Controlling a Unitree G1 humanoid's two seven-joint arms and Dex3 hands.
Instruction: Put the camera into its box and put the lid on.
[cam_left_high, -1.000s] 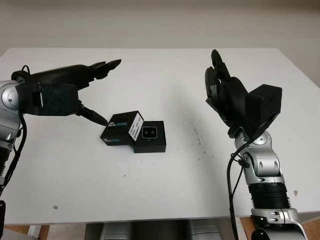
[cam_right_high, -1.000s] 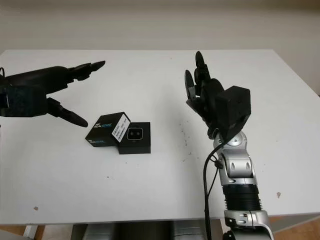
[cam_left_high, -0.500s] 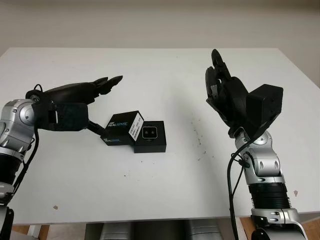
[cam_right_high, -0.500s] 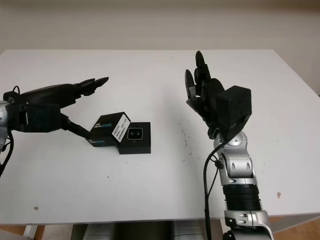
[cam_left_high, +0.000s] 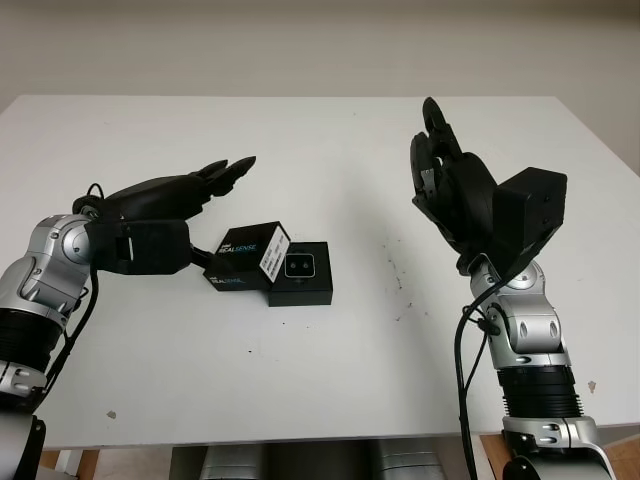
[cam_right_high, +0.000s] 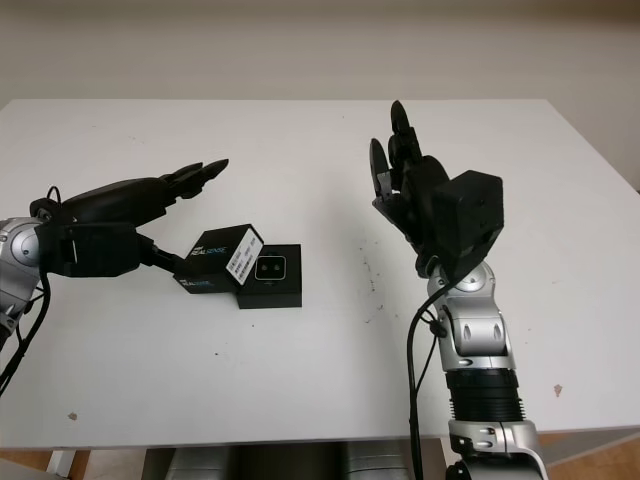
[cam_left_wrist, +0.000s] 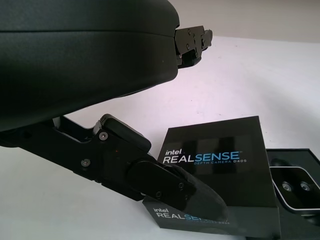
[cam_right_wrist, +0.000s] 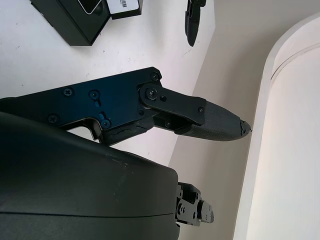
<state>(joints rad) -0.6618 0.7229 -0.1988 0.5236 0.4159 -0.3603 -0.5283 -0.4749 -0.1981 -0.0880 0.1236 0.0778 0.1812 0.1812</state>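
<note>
Your open left hand brackets the matte black lid, tilted on the square box holding the camera, at the white table's centre; open right hand raised at 3 o'clock.

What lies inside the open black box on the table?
The camera sits in the box, its lenses facing up. The lid overlaps one edge, hiding that part.

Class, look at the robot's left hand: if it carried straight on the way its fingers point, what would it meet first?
Probably the box lid: the open left hand points at it, thumb low beside its edge, upper fingers likely passing above. Depth is uncertain.
</note>
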